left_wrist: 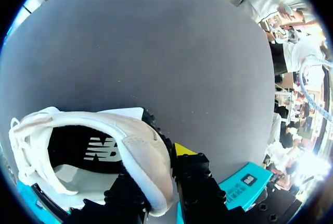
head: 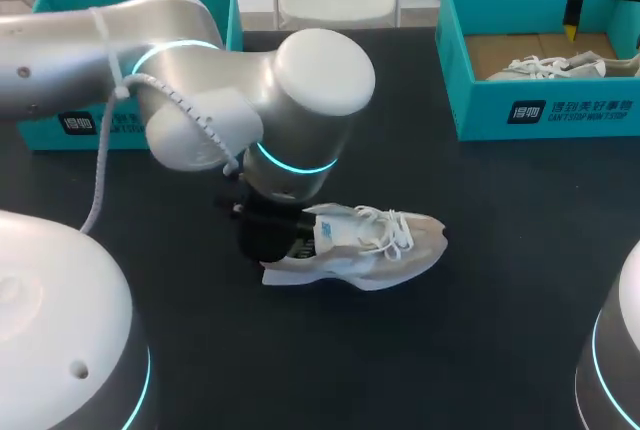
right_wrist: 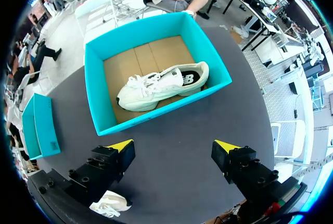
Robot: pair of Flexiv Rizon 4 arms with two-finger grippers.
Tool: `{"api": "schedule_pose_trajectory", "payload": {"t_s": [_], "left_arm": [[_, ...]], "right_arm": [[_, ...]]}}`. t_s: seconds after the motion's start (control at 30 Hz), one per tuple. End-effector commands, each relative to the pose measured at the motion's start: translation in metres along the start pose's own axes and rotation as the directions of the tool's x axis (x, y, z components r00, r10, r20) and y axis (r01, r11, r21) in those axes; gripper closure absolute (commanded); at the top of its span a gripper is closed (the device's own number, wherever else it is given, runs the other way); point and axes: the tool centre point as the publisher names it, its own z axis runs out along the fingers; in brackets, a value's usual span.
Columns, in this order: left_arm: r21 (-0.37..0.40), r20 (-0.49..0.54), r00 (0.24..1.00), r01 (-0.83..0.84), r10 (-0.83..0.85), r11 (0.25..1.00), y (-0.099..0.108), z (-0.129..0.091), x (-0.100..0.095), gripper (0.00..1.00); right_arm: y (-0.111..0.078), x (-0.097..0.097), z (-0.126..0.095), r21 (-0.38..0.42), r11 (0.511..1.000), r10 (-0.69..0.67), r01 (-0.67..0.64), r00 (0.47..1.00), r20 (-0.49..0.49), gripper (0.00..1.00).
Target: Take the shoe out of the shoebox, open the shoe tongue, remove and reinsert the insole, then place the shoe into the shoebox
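Note:
A white and beige shoe point(head: 370, 245) lies on the dark table, toe to the right. My left gripper point(head: 268, 232) is at its heel. In the left wrist view this gripper point(left_wrist: 154, 171) is shut on the shoe's heel collar point(left_wrist: 145, 151), one finger inside and one yellow-tipped finger point(left_wrist: 183, 150) outside; the dark insole point(left_wrist: 99, 148) shows inside. My right gripper point(right_wrist: 174, 146) hangs open over the table, short of the teal shoebox point(right_wrist: 156, 122), which holds a second white shoe point(right_wrist: 161, 86). In the head view that gripper point(head: 573, 22) is above the box point(head: 540, 110).
Another teal box point(head: 232, 12) stands at the back left, behind my left arm point(head: 200, 100). In the right wrist view that box point(right_wrist: 37, 125) sits beside the gripper's left finger. Bare table lies between the shoe and the right shoebox.

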Motion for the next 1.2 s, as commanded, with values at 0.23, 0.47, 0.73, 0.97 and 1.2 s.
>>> {"api": "schedule_pose_trajectory", "payload": {"t_s": [0.23, 0.47, 0.73, 0.97, 1.2], "left_arm": [[0.051, -0.033, 0.999, -0.026, 0.027, 0.998, 0.010, 0.012, -0.014, 0.44], [0.014, 0.057, 0.996, -0.072, 0.071, 0.997, 0.007, -0.008, -0.006, 0.00], [0.004, 0.210, 0.978, 0.000, -0.001, 1.000, 0.015, -0.059, 0.012, 0.00], [0.139, 0.297, 0.930, 0.182, -0.216, 0.973, 0.022, -0.083, 0.042, 0.00], [0.177, 0.277, 0.927, 0.208, -0.252, 0.962, 0.022, -0.085, 0.050, 0.00]], "right_arm": [[-0.001, 0.000, 0.000, -0.002, 1.000, 0.000, 0.000, 1.000, 0.000, 0.00], [-0.001, 0.000, 0.000, -0.002, 1.000, 0.000, 0.000, 1.000, 0.000, 0.00], [-0.001, 0.000, 0.000, -0.002, 1.000, 0.000, 0.000, 1.000, 0.000, 0.00], [-0.001, 0.000, 0.000, -0.002, 1.000, 0.000, 0.000, 1.000, 0.000, 0.00], [-0.001, 0.000, 0.000, -0.002, 1.000, 0.000, 0.000, 1.000, 0.000, 0.00]]}}
